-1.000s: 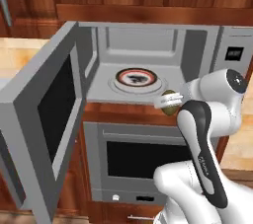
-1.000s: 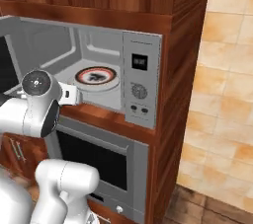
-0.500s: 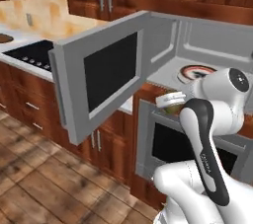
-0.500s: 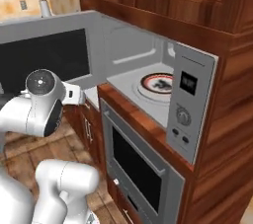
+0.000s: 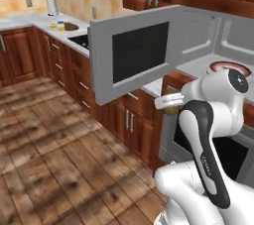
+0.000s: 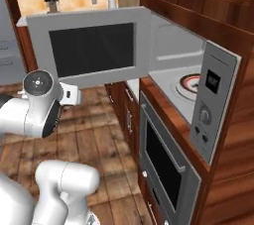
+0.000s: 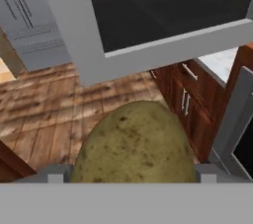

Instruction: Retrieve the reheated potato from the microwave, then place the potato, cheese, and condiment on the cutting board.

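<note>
The olive-brown potato (image 7: 133, 141) bulks large between the two fingertips, and my gripper (image 7: 132, 174) is shut on it. From the left base view the potato (image 5: 172, 110) peeks out under the gripper (image 5: 170, 104), in front of the open microwave (image 5: 198, 35). Its door (image 5: 134, 55) swings out to the left, and its control panel (image 6: 211, 105) faces the right base view. Far off on the left counter lie the dark cutting board (image 5: 71, 26), the yellow cheese (image 5: 52, 26) and the condiment (image 5: 60, 25), close together.
A red-ringed turntable plate (image 5: 229, 66) sits inside the microwave. A grey oven (image 6: 166, 164) is built in below it. Wooden cabinets (image 5: 74, 70) run under the counter toward the board. Open wood floor (image 5: 59, 140) spreads to the left.
The whole picture has swung: the base has turned left, so the microwave slid right and the far counter with the board came into view. The potato stays in the gripper.
</note>
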Tool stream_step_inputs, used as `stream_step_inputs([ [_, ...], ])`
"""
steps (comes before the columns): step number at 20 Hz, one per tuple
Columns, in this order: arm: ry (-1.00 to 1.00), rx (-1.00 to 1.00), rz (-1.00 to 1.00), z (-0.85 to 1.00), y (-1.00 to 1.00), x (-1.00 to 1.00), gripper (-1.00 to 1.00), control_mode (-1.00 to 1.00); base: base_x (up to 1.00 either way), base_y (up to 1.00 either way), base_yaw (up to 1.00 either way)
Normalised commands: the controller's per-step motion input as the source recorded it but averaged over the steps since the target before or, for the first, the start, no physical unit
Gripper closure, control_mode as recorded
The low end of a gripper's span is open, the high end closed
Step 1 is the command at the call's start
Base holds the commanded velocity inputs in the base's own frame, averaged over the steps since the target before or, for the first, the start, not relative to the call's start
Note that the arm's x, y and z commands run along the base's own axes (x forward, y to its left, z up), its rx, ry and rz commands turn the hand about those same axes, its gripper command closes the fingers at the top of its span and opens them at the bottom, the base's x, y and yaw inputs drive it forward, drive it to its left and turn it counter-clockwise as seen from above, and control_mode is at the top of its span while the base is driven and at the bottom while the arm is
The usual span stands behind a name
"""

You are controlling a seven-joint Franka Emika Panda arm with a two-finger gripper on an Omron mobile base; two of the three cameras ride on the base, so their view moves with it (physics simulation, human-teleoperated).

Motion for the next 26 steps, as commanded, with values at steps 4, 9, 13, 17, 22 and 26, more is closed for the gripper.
stream_step_inputs([
  [4, 0.00, 0.00, 0.00, 0.00, 0.00, 0.00, 1.00, 1.00, -0.52, 0.52, 0.36],
  [9, 0.00, 0.00, 0.00, 0.00, 0.00, 0.00, 1.00, 1.00, -0.32, 0.76, 0.19],
  [13, 0.00, 0.00, 0.00, 0.00, 0.00, 0.00, 1.00, 1.00, -0.11, 0.81, 0.11],
  [17, 0.00, 0.00, 0.00, 0.00, 0.00, 0.00, 1.00, 1.00, 0.55, 0.24, 0.12],
  [22, 0.00, 0.00, 0.00, 0.00, 0.00, 0.00, 1.00, 1.00, 0.72, 0.00, 0.25],
  [26, 0.00, 0.00, 0.00, 0.00, 0.00, 0.00, 1.00, 1.00, 0.81, -0.01, 0.15],
])
